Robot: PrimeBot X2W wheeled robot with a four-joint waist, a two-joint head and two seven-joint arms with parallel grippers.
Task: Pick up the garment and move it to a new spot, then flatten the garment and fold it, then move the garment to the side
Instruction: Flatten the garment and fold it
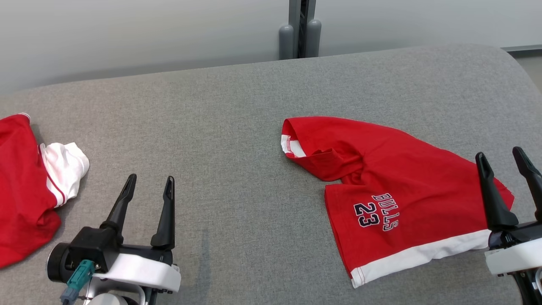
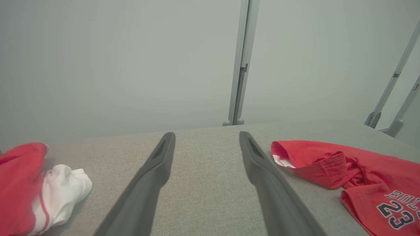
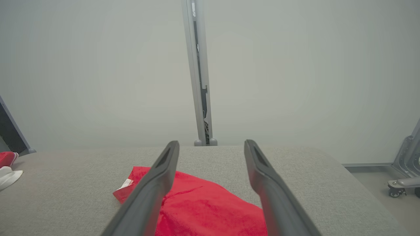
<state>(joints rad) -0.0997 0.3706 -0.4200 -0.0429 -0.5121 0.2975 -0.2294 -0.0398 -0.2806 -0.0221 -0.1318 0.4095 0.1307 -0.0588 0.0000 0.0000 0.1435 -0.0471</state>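
On the right half of the grey fabric-covered worktop [image 1: 237,106], you had the pair of red shorts with a white side band [image 1: 406,169] lying loosely spread and wrinkled, not yet folded. Its dark "BULLS 23" print [image 1: 377,210] faced up near the white band, which ran along the edge closest to you. One of its leg openings pointed toward the middle of the worktop and showed a white label [image 1: 291,146] inside. Part of the cloth was bunched into a fold between that leg opening and the print.

Your right gripper [image 1: 498,152] hovered at the shorts' right end, its two long dark fingers [image 1: 491,190] spread apart and grasping nothing. In the head view one of them overlapped the edge of the cloth, though you could not tell whether it touched. In the right wrist view the red cloth lay beneath and between those fingers.

Your left gripper [image 1: 151,178] stood over bare grey fabric, well apart from the shorts, its own pair likewise released and empty. To its left, at the worktop's left edge, lay a crumpled red garment with a white sleeve [image 1: 25,190], apart from both grippers. Behind the worktop's far edge, a grey upright post [image 1: 300,29] rose against the pale wall [image 1: 127,34].
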